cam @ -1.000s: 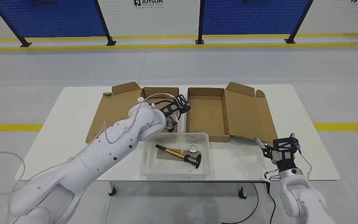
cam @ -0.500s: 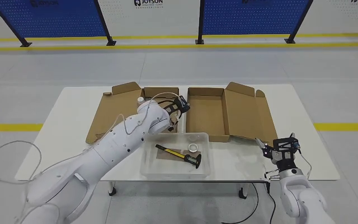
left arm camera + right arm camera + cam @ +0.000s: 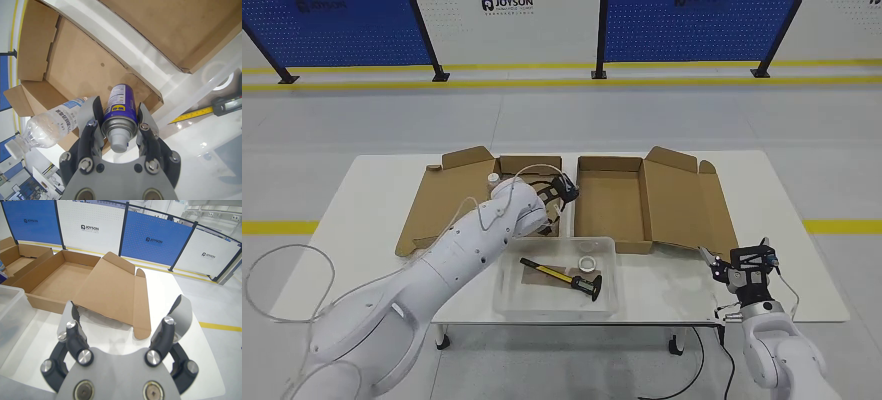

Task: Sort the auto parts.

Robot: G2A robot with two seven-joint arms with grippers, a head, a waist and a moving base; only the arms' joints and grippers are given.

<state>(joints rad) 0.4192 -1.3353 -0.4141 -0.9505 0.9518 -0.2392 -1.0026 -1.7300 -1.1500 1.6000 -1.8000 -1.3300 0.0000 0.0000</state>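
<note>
My left gripper (image 3: 119,103) is shut on a blue spray can (image 3: 121,111), gripping it just below its grey nozzle. It holds the can over the near right corner of the left cardboard box (image 3: 79,62). In the top view the left gripper (image 3: 560,190) sits at that box's right edge. A clear bottle (image 3: 54,121) stands inside the same box beside the can. My right gripper (image 3: 125,308) is open with nothing between its fingers, low over the table's front right, also seen as the right gripper (image 3: 742,262) in the top view.
A second open cardboard box (image 3: 612,205) lies to the right of the first, its lid flap (image 3: 113,291) spread toward my right gripper. A clear plastic bin (image 3: 504,290) at the table front holds a yellow-and-black caliper (image 3: 564,277) and a white roll (image 3: 587,264).
My left gripper has moved slightly down with the spray can, over the left box's corner. The right arm has stayed still.
</note>
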